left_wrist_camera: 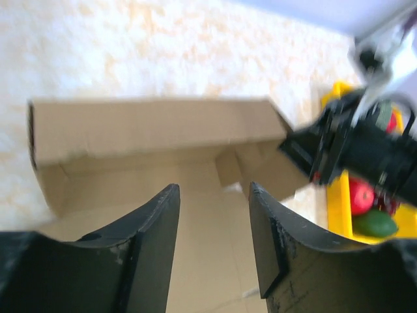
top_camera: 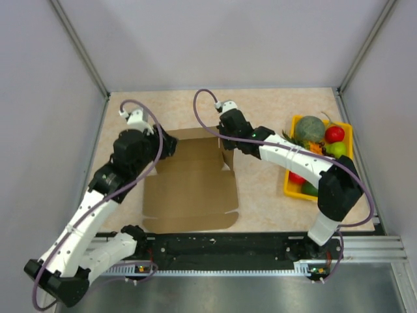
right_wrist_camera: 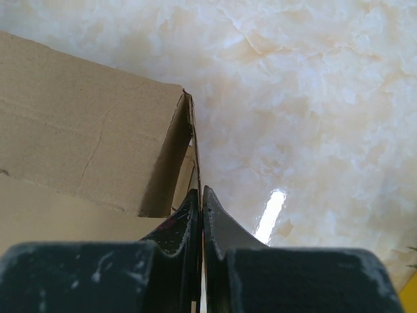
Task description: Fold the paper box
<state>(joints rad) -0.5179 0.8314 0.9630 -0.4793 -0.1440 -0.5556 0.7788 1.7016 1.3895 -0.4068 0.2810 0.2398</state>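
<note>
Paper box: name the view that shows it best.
Top external: nearly the whole paper box shows, far wall raised. Left wrist gives that wall and some floor, blurred; right wrist just one corner, with its fingers shut on a panel edge.

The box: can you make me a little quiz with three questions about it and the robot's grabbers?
1. True or false: the right gripper pinches an edge of the box.
2. Pick one. The left gripper is: A) open, holding nothing; B) shut on an apple; C) shut on a spoon.
3. What colour is the tray?
Key: 1 true. 2 A. 3 yellow.
</note>
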